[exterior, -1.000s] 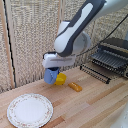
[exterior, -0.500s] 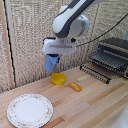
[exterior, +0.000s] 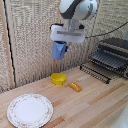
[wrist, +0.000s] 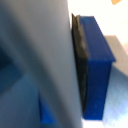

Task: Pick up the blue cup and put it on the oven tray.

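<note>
1. Since half a second ago: carrying the blue cup [exterior: 59,50] higher and further toward the exterior view's right, away from the yellow bowl [exterior: 59,78].
2. Hanging in the air at upper centre of the frame, gripper [exterior: 61,48] clamped on the blue cup, well above the worktop [exterior: 95,107].
3. Filling the wrist view with blur: a pale cup wall pressing against a dark pad on a blue finger [wrist: 97,65].
4. Sitting at the right edge of the exterior view: the oven tray [exterior: 102,67], pulled out of the toaster oven [exterior: 116,45], well apart from the cup.
5. Lying on the worktop: the yellow bowl near centre, an orange piece [exterior: 75,86] just beside it, a white patterned plate [exterior: 30,110] at lower left.
</note>
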